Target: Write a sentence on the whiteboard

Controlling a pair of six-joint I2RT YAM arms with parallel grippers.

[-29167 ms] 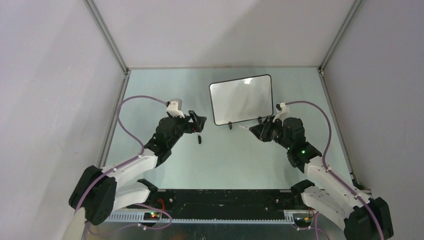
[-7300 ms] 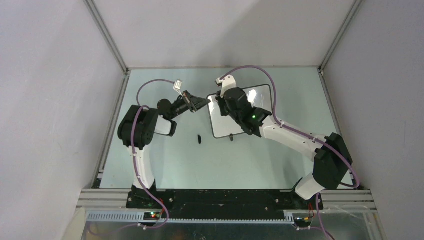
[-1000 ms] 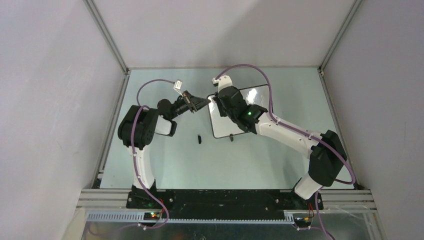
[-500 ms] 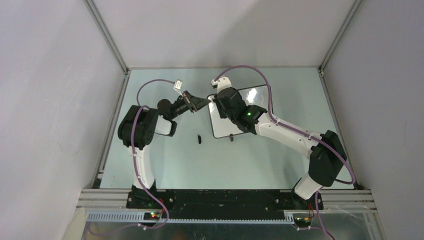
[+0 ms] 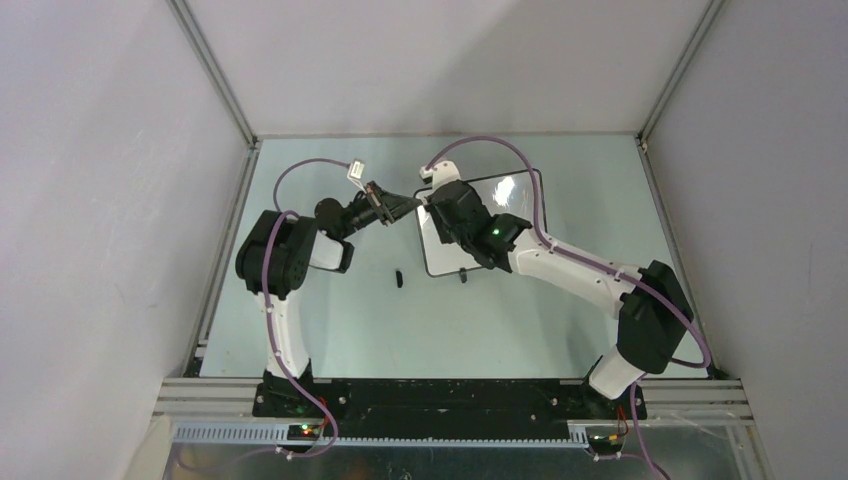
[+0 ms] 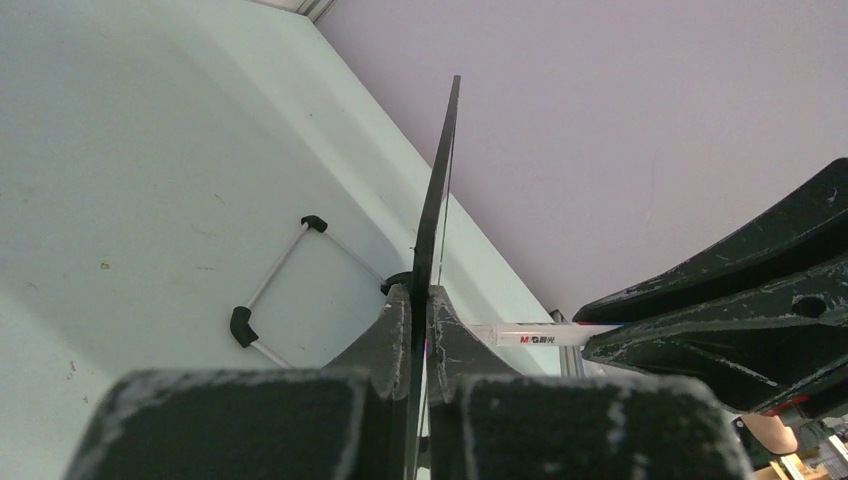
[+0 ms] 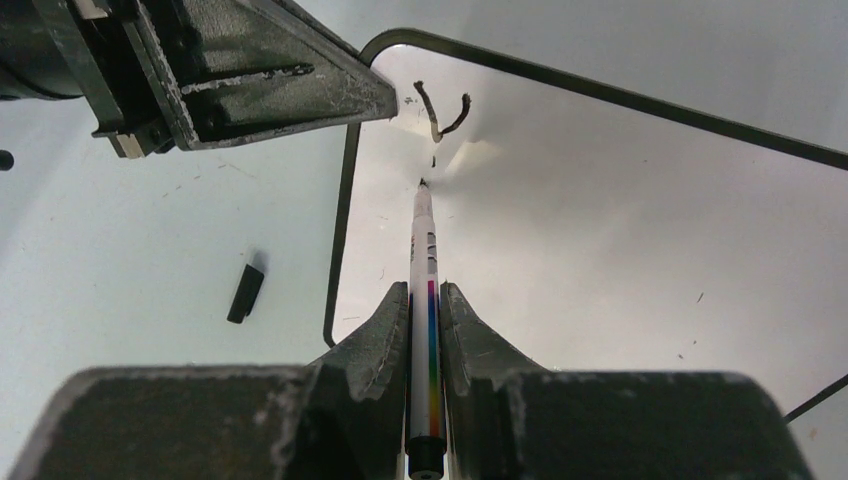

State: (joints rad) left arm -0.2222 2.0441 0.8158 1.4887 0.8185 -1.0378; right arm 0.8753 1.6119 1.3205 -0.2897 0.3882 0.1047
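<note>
The whiteboard (image 5: pixel 515 205) stands tilted at the table's far middle, and my left gripper (image 5: pixel 408 203) is shut on its left edge. The left wrist view shows the board edge-on (image 6: pixel 440 180), pinched between the left gripper (image 6: pixel 421 300) jaws. My right gripper (image 7: pixel 425 300) is shut on a white marker (image 7: pixel 425 250) with a rainbow stripe. The marker tip touches the whiteboard (image 7: pixel 620 230) near its top left corner. Of the sentence, a black Y-shaped mark (image 7: pixel 440 115) shows just above the tip. The right gripper (image 5: pixel 440 205) itself is hidden under its wrist in the top view.
The marker's black cap (image 5: pixel 398 278) lies on the table left of the board's near corner, cap (image 7: pixel 245 293). The board's wire stand with black feet (image 6: pixel 240 325) rests behind it. Grey walls close in the table on three sides.
In the last few seconds the right wrist has slid slightly left and toward the near side along the board with the marker. The left arm and the board have stayed still in that time.
</note>
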